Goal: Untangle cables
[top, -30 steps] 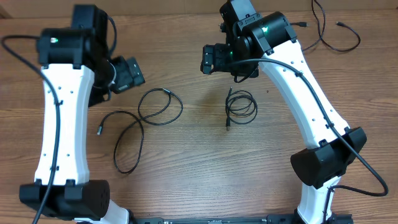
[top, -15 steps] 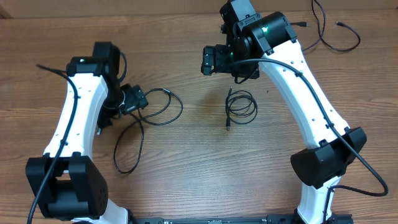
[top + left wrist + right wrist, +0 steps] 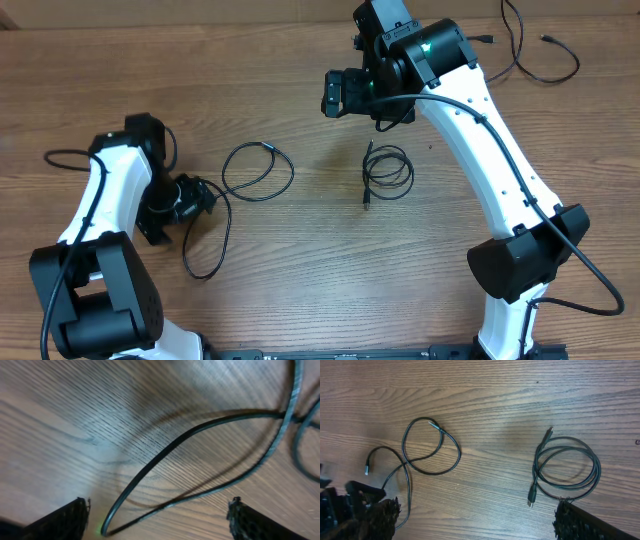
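A loose wavy black cable [image 3: 255,170] lies left of centre, with a round loop and a long tail running down to a bend [image 3: 205,272]. A small coiled black cable [image 3: 388,170] lies at centre right. My left gripper [image 3: 205,197] is open, low over the tail of the loose cable; in the left wrist view the cord [image 3: 200,460] bends on the wood between the fingers. My right gripper [image 3: 333,95] is open and empty, high above the table; its view shows the loose cable [image 3: 427,447] and the coil [image 3: 567,467].
Another thin black cable [image 3: 535,50] lies at the far right back of the wooden table [image 3: 300,250]. The arm bases stand at the front left and front right.
My left arm has swung down and toward the front left, bringing its gripper low onto the loose cable's tail. The right arm and both cables have not moved.
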